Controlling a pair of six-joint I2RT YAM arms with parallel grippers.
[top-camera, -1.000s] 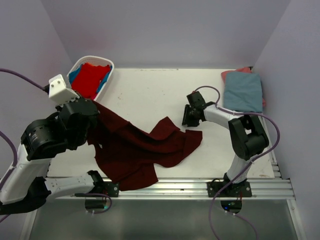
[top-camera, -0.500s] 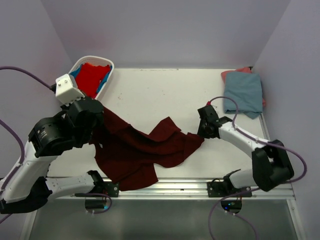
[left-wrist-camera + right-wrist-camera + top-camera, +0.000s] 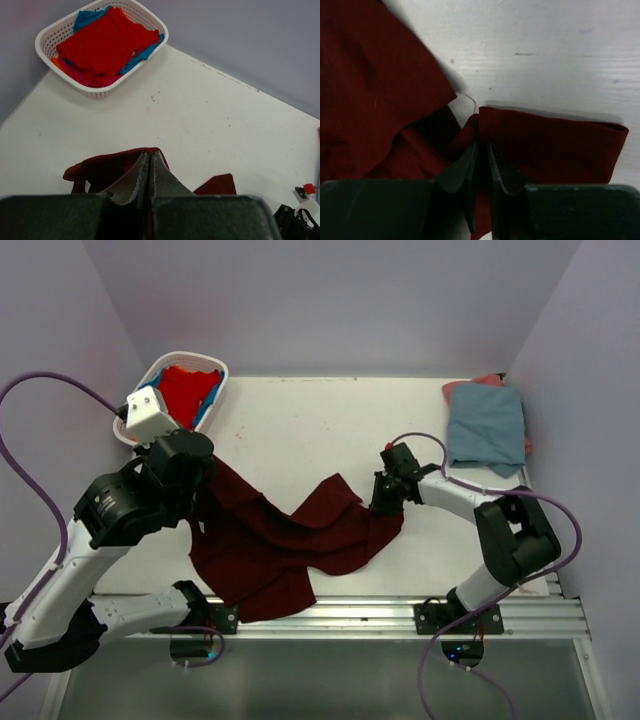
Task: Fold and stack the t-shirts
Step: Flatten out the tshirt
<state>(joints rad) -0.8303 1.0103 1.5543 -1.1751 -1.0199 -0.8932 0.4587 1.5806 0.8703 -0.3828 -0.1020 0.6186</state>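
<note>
One end of the maroon shirt (image 3: pixel 290 540) is clamped: your left gripper (image 3: pixel 150 167) holds it raised, your right gripper (image 3: pixel 481 150) is slightly open at the other, down at the table (image 3: pixel 300 430).

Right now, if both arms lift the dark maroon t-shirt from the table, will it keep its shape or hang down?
Probably floppy: the maroon t-shirt lies in creases and folds, draped between the left fingers and right fingers. Likely light too, since a thin pinch of cloth at one end seems enough. Rolling seems unlikely for such loose cloth.
</note>
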